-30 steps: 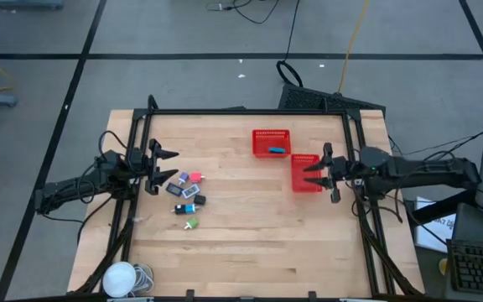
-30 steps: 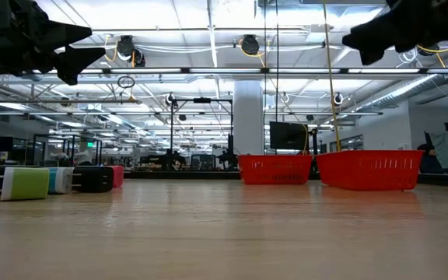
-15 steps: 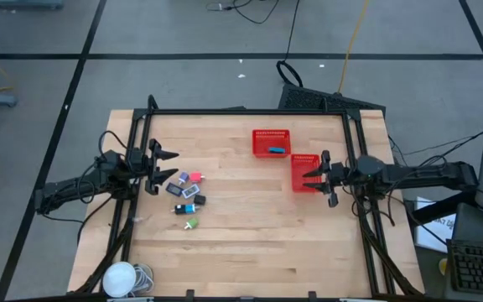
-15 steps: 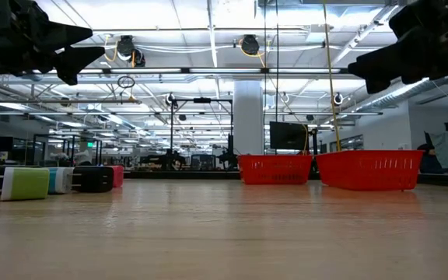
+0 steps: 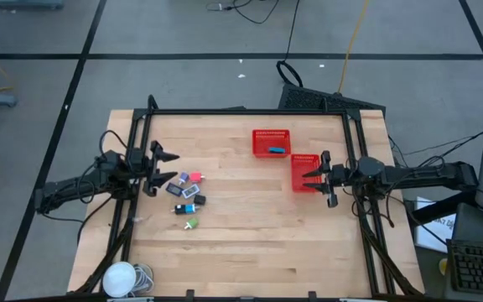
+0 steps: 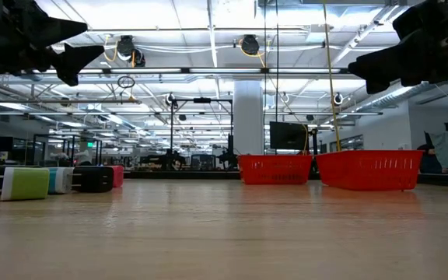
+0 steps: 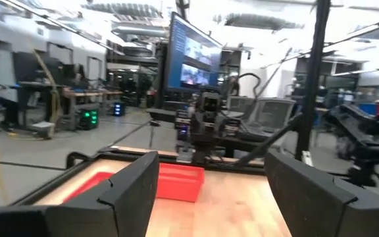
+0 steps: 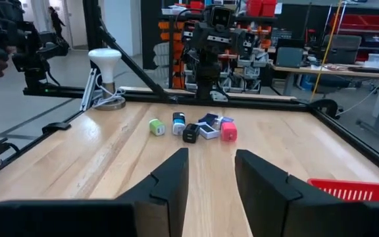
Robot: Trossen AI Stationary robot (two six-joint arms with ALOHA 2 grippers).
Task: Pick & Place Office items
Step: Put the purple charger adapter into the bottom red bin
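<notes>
My left gripper hangs above the table, left of centre in the overhead frame, its fingers spread apart and holding nothing. I judge it is held there because the office items lie just to the right of and below it in that frame: a tight cluster of blue, pink, black, white and green pieces, all loose on the wood, none in my grasp. From table height they sit in a row at the far left, the green-faced one nearest the camera.

My right gripper floats over the right-hand side, at the edge of the nearer red basket, fingers parted and empty. Through its wrist camera the cluster lies straight ahead across the table.

The second red basket sits up and to the left of the first, close by it, and a blue piece already rests inside it. So I take the baskets as the drop places, set well apart from the pile. Most pieces are not yet moved.

At the lower left corner sit a white lamp and its coiled cable, clear of everything.
</notes>
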